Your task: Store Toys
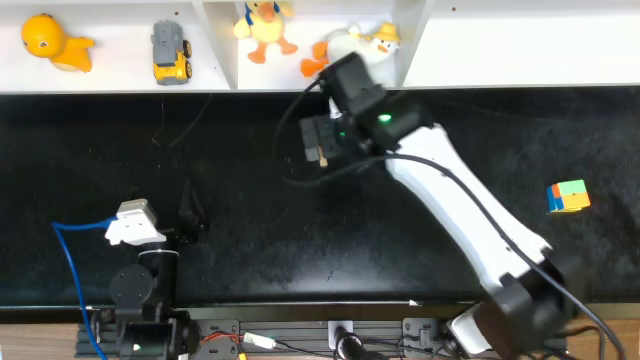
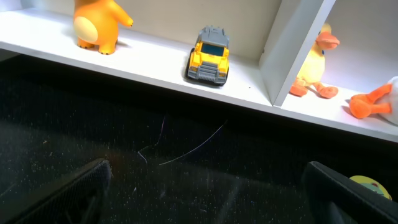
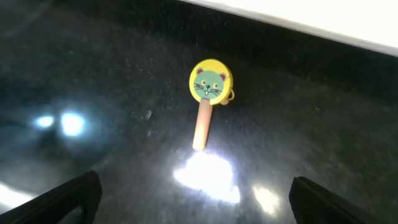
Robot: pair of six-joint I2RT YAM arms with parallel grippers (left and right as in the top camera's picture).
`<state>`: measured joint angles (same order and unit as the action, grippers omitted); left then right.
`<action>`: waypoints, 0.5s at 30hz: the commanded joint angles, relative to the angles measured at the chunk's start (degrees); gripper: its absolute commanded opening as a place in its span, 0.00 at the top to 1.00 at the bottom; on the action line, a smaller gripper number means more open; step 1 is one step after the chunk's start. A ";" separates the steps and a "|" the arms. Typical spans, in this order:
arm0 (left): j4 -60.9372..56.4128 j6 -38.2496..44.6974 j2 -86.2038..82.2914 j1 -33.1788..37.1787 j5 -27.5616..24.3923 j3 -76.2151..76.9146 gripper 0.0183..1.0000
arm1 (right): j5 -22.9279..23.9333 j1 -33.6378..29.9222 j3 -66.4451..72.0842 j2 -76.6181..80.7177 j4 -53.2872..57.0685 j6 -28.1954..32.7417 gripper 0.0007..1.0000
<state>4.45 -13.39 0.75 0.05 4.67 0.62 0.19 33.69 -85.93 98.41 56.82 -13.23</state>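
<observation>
The right pincer (image 3: 194,182) is being held wide open above the black bench (image 3: 93,74), and nothing is being gripped between its fingers. Between it and the shelf's front edge, a stick toy (image 3: 208,84) is being carried flat on the bench. The toy is a yellow disc joined to a plain wooden handle, and a green cat face with whiskers is being shown on the disc. That printed face is the one marking that is being made out.

The left pincer (image 2: 205,174) is likewise being held wide and empty, low over the bench and facing the white shelf (image 2: 155,78). An orange dinosaur-like figure and a yellow truck (image 2: 209,55) are being stored in one compartment. Past a divider (image 2: 292,43), a yellow duck (image 2: 317,59) and a white duck (image 1: 355,42) with orange feet are being stored in the next. A multicoloured cube (image 1: 567,196) is being carried on the bench, well apart on the right arm's side.
</observation>
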 commanded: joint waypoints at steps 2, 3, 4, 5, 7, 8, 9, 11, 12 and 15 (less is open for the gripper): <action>0.02 -0.20 -0.59 0.31 -0.72 -0.15 0.00 | 3.15 0.37 -1.75 5.81 -1.66 -1.42 0.00; 0.02 -0.20 -0.59 0.31 -0.72 -0.15 0.00 | 2.97 0.39 -1.75 6.93 -1.99 -1.42 0.00; 0.04 -0.20 -0.59 0.31 -0.72 -0.15 0.00 | 2.69 0.39 -1.75 7.82 -2.27 -1.53 0.00; 0.02 -0.20 -0.59 0.31 -0.72 -0.15 0.00 | 2.27 0.39 -1.75 8.81 -2.54 -1.66 0.00; 0.02 -0.17 -0.59 0.31 -0.72 -0.15 0.00 | 1.07 0.44 -1.75 10.27 -3.10 -2.10 0.00; 0.02 -0.20 -0.59 0.31 -0.72 -0.15 0.00 | 0.33 0.46 -1.75 10.97 -3.37 -2.29 0.00; 0.02 -0.20 -0.59 0.31 -0.72 -0.15 0.00 | -0.26 0.50 -1.75 11.47 -3.54 -2.47 0.00; 0.02 -0.17 -0.59 0.31 -0.72 -0.15 0.00 | -0.79 0.72 -1.75 12.72 -3.72 -2.93 0.00; 0.02 -0.20 -0.59 0.31 -0.72 -0.15 0.00 | -0.81 0.85 -1.75 13.18 -3.69 -3.13 0.01; 0.02 -0.17 -0.59 0.31 -0.72 -0.15 0.00 | -0.87 1.53 -1.73 14.88 -3.15 -3.13 0.01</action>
<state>4.45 -13.39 0.75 0.05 4.67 0.62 0.14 34.30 -86.04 111.98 53.60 -15.46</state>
